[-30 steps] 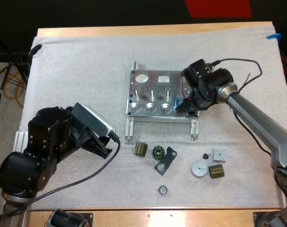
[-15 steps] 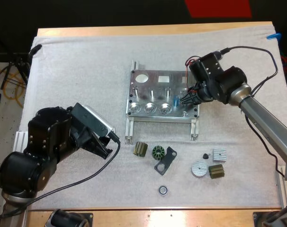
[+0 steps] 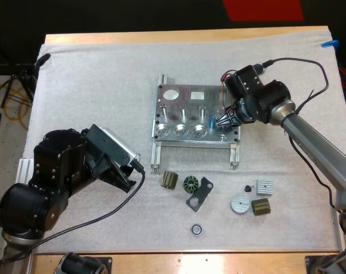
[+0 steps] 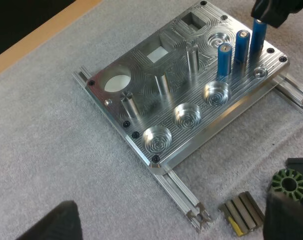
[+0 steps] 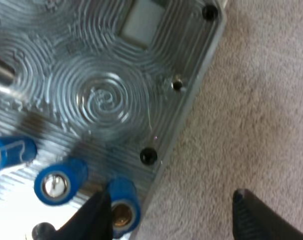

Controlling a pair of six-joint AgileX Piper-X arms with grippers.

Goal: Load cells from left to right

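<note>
I had the right gripper [image 3: 225,120] over the right near corner of the metal fixture [image 3: 187,105], which lay on the white mat [image 3: 93,85] in the middle of the desk [image 3: 178,35]. Three blue cells stood upright in a row at that end of the fixture. The right arm hung above the rightmost cell [image 5: 122,205], next to the fixture's edge. My right fingers were apart and clamped on nothing: one finger [image 5: 94,217] sat just beside that cell, possibly brushing it, and the other was well clear over the mat. My left gripper [image 3: 126,178] waited at the near left of the mat, well apart from the fixture, with its fingers [image 4: 56,225] apart and empty. From the left wrist view the cells looked straight, though I could not tell how deep the rightmost one sat. I judged the main risk to be that close finger. If it moved sideways, or lifted while rubbing the cell, it could tilt the cell or pull it out. A leaning cell could also knock the middle cell [image 5: 59,182] beside it. A cell tipping off that corner would roll on the mat towards the loose dark parts [image 3: 190,184] near the desk's front edge.
</note>
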